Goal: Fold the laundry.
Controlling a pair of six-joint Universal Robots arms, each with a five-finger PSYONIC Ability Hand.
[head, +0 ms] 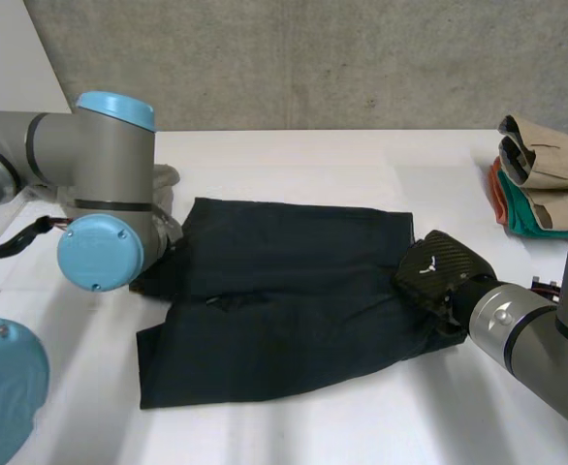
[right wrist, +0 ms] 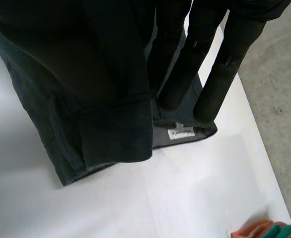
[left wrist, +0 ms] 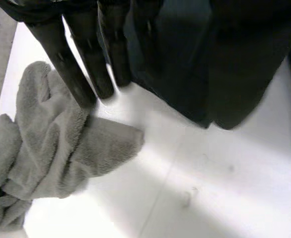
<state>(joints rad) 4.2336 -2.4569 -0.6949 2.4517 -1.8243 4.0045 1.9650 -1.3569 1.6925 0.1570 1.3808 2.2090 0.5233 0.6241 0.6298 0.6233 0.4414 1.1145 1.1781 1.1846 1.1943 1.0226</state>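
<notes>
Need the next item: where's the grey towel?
Left wrist view: the towel lies beside the left hand, next to the dark shorts, on the table's left.

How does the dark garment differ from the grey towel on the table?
The dark garment is near-black and smooth; the grey towel is pale and fluffy. The garment lies spread out mid-table, while the towel sits crumpled in a heap beside it. Both are cloth on the white table.
</notes>
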